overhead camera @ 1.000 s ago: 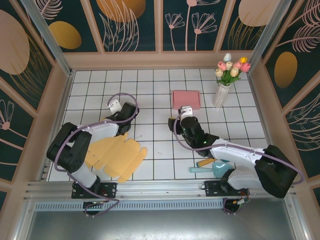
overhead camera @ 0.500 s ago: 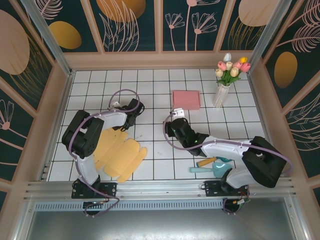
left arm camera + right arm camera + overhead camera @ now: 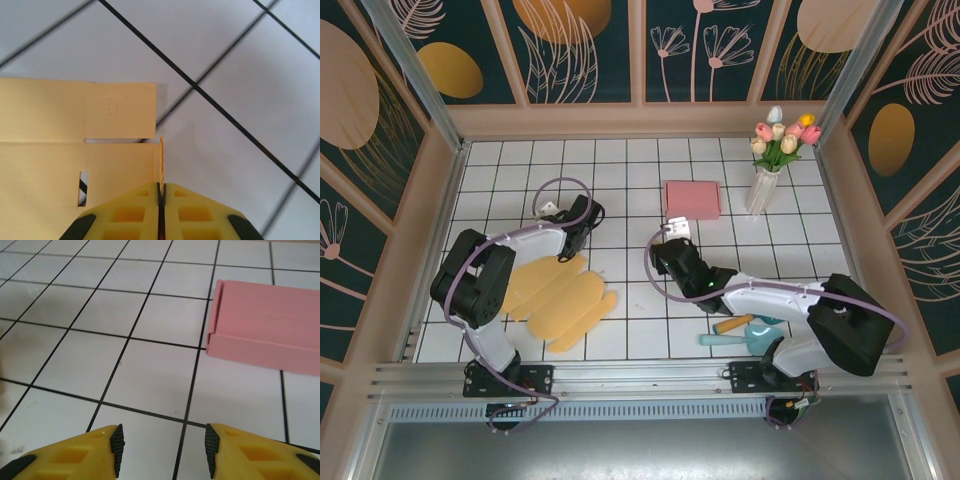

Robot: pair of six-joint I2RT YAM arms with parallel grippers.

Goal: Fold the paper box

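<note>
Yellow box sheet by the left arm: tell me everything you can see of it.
The yellow paper box is an unfolded cut-out sheet, thin card by its look, with rounded flaps, slits and a small slot. It lies mostly flat on the tiled table, near left. The left hand is shut on one thin edge, which stands upright in its grip.

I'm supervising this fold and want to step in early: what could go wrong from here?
1. The left gripper is shut on just a thin upright edge of the yellow box blank. That strip may slip out or tear.
2. The right gripper is open near the pink box, apart from the blank, so nothing pins the sheet. Lifting might drag it whole instead of creasing it.
</note>
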